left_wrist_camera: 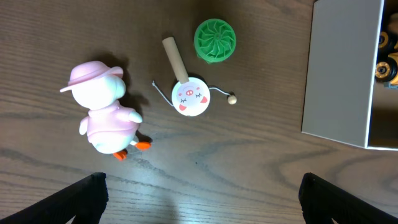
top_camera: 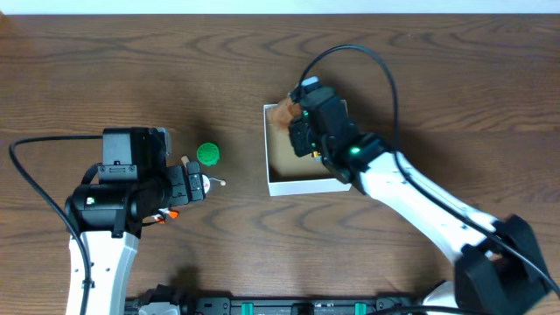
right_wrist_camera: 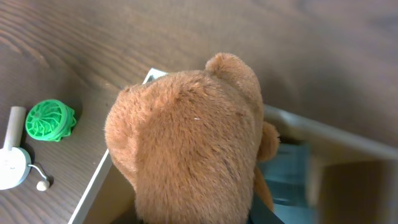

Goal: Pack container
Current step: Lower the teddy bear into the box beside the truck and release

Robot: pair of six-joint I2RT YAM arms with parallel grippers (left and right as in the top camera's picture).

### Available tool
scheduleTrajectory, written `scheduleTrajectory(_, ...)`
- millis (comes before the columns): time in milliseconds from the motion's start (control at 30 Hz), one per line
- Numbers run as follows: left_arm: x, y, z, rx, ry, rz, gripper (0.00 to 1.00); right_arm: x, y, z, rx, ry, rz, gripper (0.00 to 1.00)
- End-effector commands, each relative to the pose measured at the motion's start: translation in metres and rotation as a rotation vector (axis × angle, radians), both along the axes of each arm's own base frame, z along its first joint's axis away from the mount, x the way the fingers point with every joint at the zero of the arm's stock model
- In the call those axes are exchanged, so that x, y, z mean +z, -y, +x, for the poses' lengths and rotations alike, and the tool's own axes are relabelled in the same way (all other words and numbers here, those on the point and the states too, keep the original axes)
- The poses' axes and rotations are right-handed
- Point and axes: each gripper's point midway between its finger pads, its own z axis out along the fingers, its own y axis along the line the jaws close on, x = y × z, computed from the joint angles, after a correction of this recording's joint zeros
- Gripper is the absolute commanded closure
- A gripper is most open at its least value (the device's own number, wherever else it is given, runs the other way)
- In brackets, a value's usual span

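Note:
The container (top_camera: 302, 186) is a white-walled box with a brown inside, right of the table's centre. My right gripper (top_camera: 308, 129) hangs over its far left corner, shut on a brown teddy bear (top_camera: 282, 112). In the right wrist view the bear (right_wrist_camera: 193, 137) fills the middle of the frame and hides the fingers, above the container's rim (right_wrist_camera: 93, 180). My left gripper (left_wrist_camera: 202, 199) is open and empty, over the table left of the container (left_wrist_camera: 339, 71). In front of it lie a pink duck (left_wrist_camera: 102, 115), a pig-face rattle drum (left_wrist_camera: 189, 96) and a green round toy (left_wrist_camera: 215, 40).
The green toy (top_camera: 208, 154) lies between my left gripper (top_camera: 194, 185) and the container. Something blue (right_wrist_camera: 286, 174) lies inside the box, blurred. A dark and yellow thing (left_wrist_camera: 385, 56) shows inside the box in the left wrist view. Cables run over the table from both arms.

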Motion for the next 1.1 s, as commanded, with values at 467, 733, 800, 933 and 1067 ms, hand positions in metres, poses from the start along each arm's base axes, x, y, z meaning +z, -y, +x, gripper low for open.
scheduleTrajectory(467,0.004,-0.001,0.001,0.014,0.003,-0.009,0.02,-0.011,-0.005,0.002,-0.080,-0.045,0.047,0.39)
scheduleTrajectory(733,0.004,-0.001,0.001,0.014,0.003,-0.009,0.02,-0.011,-0.031,-0.019,0.120,-0.096,0.092,0.43)
scheduleTrajectory(800,0.004,-0.001,0.001,0.014,0.003,-0.009,0.02,-0.013,-0.032,-0.021,0.132,-0.106,0.093,0.44)
scheduleTrajectory(933,0.004,-0.001,0.001,0.014,0.003,-0.009,0.02,-0.013,-0.031,-0.021,0.128,-0.109,0.089,0.50)
scheduleTrajectory(1067,0.004,-0.001,0.001,0.014,0.003,-0.009,0.02,-0.016,-0.023,-0.018,0.094,-0.098,0.054,0.27)
